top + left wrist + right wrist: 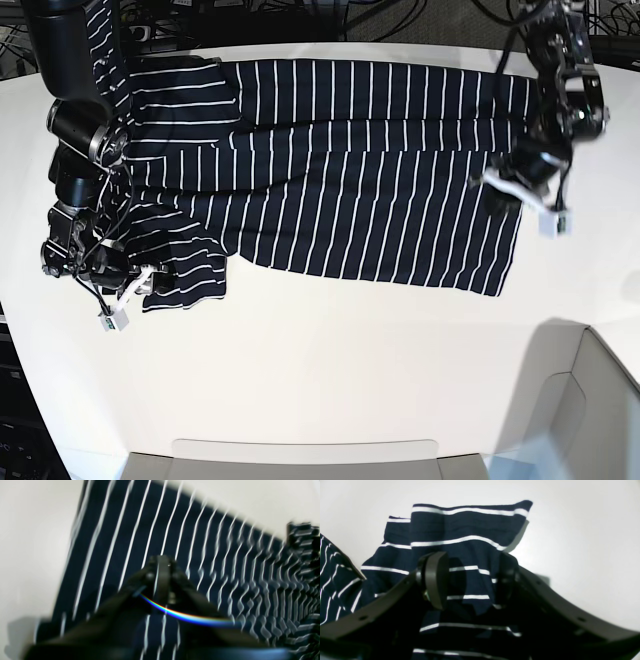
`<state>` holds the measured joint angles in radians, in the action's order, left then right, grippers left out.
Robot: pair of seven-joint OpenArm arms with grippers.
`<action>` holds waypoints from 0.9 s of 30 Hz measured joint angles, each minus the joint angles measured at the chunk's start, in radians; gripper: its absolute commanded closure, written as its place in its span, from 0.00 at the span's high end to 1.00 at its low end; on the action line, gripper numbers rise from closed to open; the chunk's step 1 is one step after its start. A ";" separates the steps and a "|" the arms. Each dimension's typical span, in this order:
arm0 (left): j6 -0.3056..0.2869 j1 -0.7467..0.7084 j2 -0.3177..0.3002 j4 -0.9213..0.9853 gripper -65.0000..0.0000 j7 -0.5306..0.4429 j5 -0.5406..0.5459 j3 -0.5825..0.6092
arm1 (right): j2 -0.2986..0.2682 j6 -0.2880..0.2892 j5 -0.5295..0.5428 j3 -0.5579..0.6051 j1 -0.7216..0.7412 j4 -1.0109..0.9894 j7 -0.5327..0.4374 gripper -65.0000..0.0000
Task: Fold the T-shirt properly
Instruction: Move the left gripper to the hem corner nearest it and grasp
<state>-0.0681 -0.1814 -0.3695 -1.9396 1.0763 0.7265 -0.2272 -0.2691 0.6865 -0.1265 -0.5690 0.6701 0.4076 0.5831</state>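
Spreading wide over sleeve [470,542] of T-shirt [370,170], right gripper [470,580] set to pinch it for folding; left gripper [162,565] blurred, can't tell jaw state.

Both arms are black, built of rounded cylindrical segments with metallic silver rings at the joints. Thin black cables loop along the right arm [75,150]; a white connector block hangs near its wrist. The left arm [560,90] carries a white strip and a small white plug. Right pincer [470,580]: matte black curved fingers with small screw holes, one rounded oval pad. Left pincer [162,580]: black, blurred, small screws.
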 measured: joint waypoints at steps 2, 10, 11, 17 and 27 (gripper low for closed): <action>0.000 0.053 -0.003 0.034 0.25 -0.003 0.000 0.000 | 0.001 0.000 -0.003 0.000 0.000 0.000 -0.001 0.48; -0.104 0.329 -0.076 0.468 0.29 -0.009 -0.008 0.009 | 0.008 0.000 -0.079 0.003 0.008 0.003 -0.021 0.48; -0.149 0.362 -0.089 0.532 0.29 -0.013 -0.015 0.010 | 0.007 0.000 -0.082 0.003 0.007 0.003 -0.034 0.48; -0.366 0.492 -0.128 0.805 0.29 -0.109 -0.177 0.021 | 0.008 0.000 -0.086 0.003 -0.003 0.000 -0.076 0.48; -0.586 0.700 -0.114 1.217 0.29 -0.278 -0.314 0.108 | 0.013 0.000 -0.089 0.003 0.001 0.000 -0.076 0.48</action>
<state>-0.6540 0.5190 -0.4831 -0.7231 0.7979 0.4129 -0.1196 -0.2565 0.6868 -0.2157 -0.5663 0.6708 0.4076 0.5076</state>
